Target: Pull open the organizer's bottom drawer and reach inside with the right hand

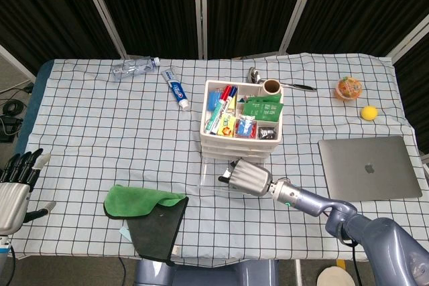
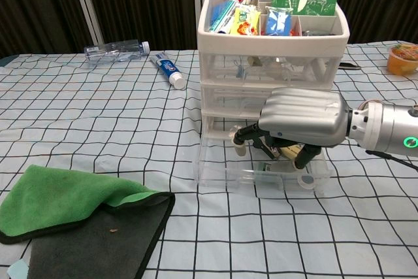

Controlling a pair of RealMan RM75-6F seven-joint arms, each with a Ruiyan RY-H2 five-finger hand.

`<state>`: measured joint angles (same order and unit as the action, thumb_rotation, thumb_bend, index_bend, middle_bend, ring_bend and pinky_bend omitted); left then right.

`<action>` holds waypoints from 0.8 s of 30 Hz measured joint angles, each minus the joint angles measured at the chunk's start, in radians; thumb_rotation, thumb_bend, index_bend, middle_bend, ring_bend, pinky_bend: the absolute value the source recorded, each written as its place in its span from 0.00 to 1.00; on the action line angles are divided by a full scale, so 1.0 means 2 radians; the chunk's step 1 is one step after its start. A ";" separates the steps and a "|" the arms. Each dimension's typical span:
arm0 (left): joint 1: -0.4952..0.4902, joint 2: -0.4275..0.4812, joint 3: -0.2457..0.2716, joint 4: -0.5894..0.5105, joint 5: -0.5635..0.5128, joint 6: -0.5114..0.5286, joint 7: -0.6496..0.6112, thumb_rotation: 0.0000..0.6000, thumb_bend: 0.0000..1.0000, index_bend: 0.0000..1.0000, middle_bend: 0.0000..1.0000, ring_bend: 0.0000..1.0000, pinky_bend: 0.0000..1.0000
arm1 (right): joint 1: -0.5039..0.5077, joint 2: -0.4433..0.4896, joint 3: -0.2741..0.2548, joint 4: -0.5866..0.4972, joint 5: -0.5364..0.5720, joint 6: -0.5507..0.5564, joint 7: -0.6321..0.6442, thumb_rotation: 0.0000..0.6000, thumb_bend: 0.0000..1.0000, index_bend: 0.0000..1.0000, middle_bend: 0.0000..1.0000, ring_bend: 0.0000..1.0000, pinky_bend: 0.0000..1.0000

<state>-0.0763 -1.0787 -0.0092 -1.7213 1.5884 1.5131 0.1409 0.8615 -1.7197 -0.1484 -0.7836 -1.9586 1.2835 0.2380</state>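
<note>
The white organizer [image 1: 241,115] [image 2: 271,63] stands mid-table, its top tray packed with pens and packets. Its clear bottom drawer [image 2: 261,178] [image 1: 213,172] is pulled out toward me. My right hand [image 1: 247,177] [image 2: 300,119] hovers palm down over the open drawer, its fingers [image 2: 251,136] bent down inside among small items. Whether they hold anything is hidden. My left hand [image 1: 17,185] sits at the table's left edge, off the cloth, fingers apart and holding nothing.
A green cloth [image 1: 144,204] [image 2: 65,197] on a dark cloth [image 1: 157,226] lies front left. A laptop [image 1: 369,167] lies right of the arm. Toothpaste [image 1: 176,88], a bottle [image 1: 134,66], a spoon [image 1: 281,84], an orange cup [image 1: 349,88] and a yellow ball [image 1: 369,112] lie farther back.
</note>
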 measured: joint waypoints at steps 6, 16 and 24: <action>-0.001 -0.002 -0.001 0.000 -0.003 -0.002 0.004 1.00 0.00 0.00 0.00 0.00 0.00 | 0.005 0.001 -0.011 0.022 -0.010 0.014 0.007 1.00 0.00 0.41 1.00 0.98 0.78; -0.003 -0.004 -0.001 -0.003 -0.005 -0.004 0.012 1.00 0.00 0.00 0.00 0.00 0.00 | 0.014 0.005 -0.023 0.027 -0.016 0.013 0.010 1.00 0.00 0.37 1.00 0.98 0.78; -0.004 -0.005 -0.002 -0.003 -0.008 -0.006 0.013 1.00 0.00 0.00 0.00 0.00 0.00 | 0.021 0.002 -0.030 0.032 -0.019 0.009 0.010 1.00 0.00 0.32 1.00 0.98 0.78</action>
<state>-0.0845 -1.0883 -0.0133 -1.7268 1.5728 1.5003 0.1674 0.9040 -1.7152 -0.2079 -0.7188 -1.9968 1.3011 0.2576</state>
